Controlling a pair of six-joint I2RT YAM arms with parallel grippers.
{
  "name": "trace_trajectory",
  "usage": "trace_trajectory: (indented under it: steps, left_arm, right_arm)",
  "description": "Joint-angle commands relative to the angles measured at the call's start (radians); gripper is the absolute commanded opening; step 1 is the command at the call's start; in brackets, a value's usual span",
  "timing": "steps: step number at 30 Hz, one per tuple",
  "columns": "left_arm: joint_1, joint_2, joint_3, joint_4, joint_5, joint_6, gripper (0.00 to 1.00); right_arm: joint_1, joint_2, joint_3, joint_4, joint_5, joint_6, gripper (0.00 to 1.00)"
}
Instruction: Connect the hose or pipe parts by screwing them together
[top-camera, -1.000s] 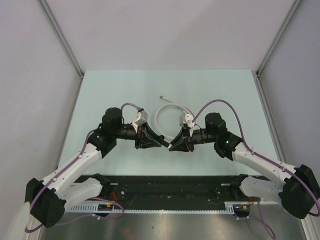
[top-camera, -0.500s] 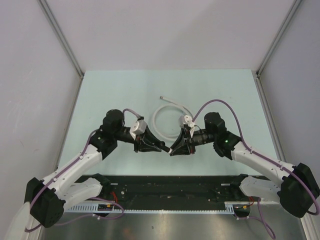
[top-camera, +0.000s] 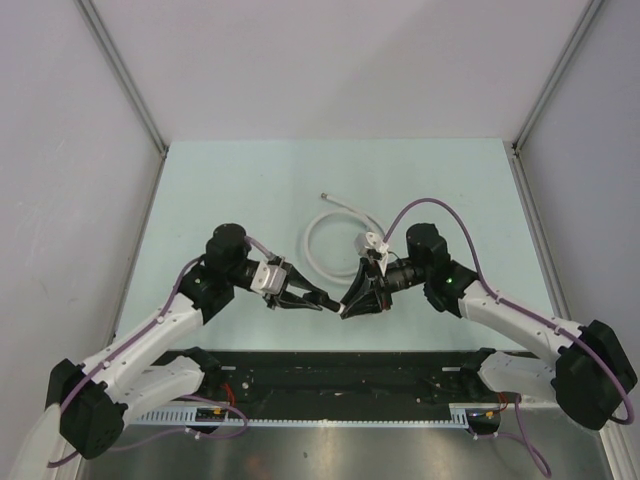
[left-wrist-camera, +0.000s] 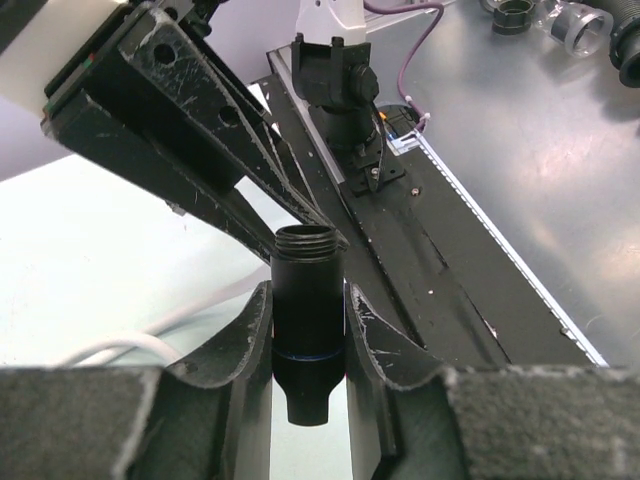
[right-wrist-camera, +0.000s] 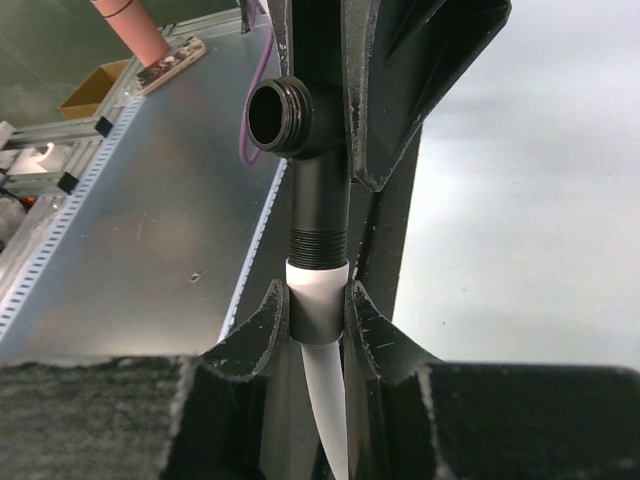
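The thin white hose (top-camera: 318, 232) lies in a loose loop on the pale green table, its free silvery end (top-camera: 323, 196) pointing back left. My right gripper (top-camera: 347, 311) (right-wrist-camera: 318, 300) is shut on the hose's white end collar (right-wrist-camera: 318, 295). A black threaded fitting (right-wrist-camera: 318, 200) stands straight out of that collar, with an open threaded mouth (right-wrist-camera: 278, 115) at its top. My left gripper (top-camera: 322, 301) (left-wrist-camera: 308, 300) meets the right one tip to tip and is shut on the black fitting (left-wrist-camera: 308, 320). In the left wrist view the right gripper's fingers (left-wrist-camera: 180, 130) loom above it.
The black base rail (top-camera: 340, 375) and a perforated metal shelf (top-camera: 330, 440) run along the near edge. Grey walls with metal posts (top-camera: 125, 75) close in the table (top-camera: 200, 200). Purple cables (top-camera: 440, 208) arc over both wrists. Loose fittings (left-wrist-camera: 560, 20) lie on the metal surface off the table.
The left wrist has rolled around its own axis while gripping the black fitting, and both gripper tips have sunk slightly toward the near edge. The right gripper keeps its hold.
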Motion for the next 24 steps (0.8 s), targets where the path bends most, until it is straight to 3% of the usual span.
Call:
trace_trajectory:
  steps: [1, 18, 19, 24]
  left_arm:
    - [-0.049, 0.034, -0.006, 0.020, -0.036, 0.202, 0.00]
    - [-0.052, 0.074, 0.003, 0.006, -0.084, 0.296, 0.00]
    - [-0.050, 0.069, 0.000, 0.006, -0.098, 0.296, 0.00]
    - [-0.038, 0.068, 0.006, 0.008, -0.118, 0.280, 0.00]
  right_arm:
    - [0.021, 0.015, 0.112, 0.262, -0.068, 0.063, 0.00]
    - [-0.037, 0.058, 0.132, 0.216, -0.076, 0.139, 0.00]
    - [-0.042, 0.055, 0.132, 0.215, -0.059, 0.141, 0.07]
    - [-0.071, 0.021, 0.132, 0.141, -0.014, 0.121, 0.23]
